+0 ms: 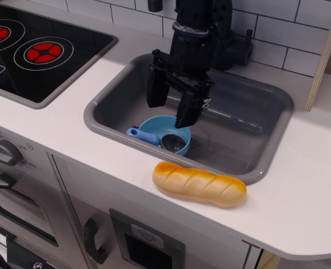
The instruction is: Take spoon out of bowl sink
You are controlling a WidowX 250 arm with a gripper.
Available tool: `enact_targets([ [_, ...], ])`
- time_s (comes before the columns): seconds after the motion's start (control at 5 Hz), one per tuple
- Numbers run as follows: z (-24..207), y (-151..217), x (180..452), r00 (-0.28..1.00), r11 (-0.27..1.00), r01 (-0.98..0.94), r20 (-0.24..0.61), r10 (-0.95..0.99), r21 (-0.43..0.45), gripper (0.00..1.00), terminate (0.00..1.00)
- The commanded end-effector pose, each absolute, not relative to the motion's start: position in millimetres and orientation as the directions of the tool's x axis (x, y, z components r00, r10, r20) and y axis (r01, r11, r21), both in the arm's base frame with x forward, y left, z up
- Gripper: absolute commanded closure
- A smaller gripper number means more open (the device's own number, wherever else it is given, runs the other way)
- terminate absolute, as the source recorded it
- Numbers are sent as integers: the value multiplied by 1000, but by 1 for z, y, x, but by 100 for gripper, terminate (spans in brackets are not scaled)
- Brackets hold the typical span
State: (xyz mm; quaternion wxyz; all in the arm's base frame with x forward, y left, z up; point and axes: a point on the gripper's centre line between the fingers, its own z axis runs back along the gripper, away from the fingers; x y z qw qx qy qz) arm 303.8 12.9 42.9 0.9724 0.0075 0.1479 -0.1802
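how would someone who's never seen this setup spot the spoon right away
Find the large grey plastic sink set in the white countertop, then the shallow light blue bowl at its front. The spoon lies across that bowl under the open black gripper. Its thick blue handle and round dark grey scoop head set it apart.

There is one sink, one bowl and one spoon. I count one bread loaf, one gripper, two red burners on one stove, and one knob.
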Motion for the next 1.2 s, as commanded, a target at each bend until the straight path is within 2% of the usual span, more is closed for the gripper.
enact_targets([
  [0.0, 32, 35, 292, 866, 888, 460, -227, -446, 10, 0, 0],
  [0.4, 18, 50, 296, 862, 874, 485, -190, -470, 36, 0, 0],
  [1.0, 10, 51, 293, 855, 865, 499, -191, -482, 51, 0, 0],
])
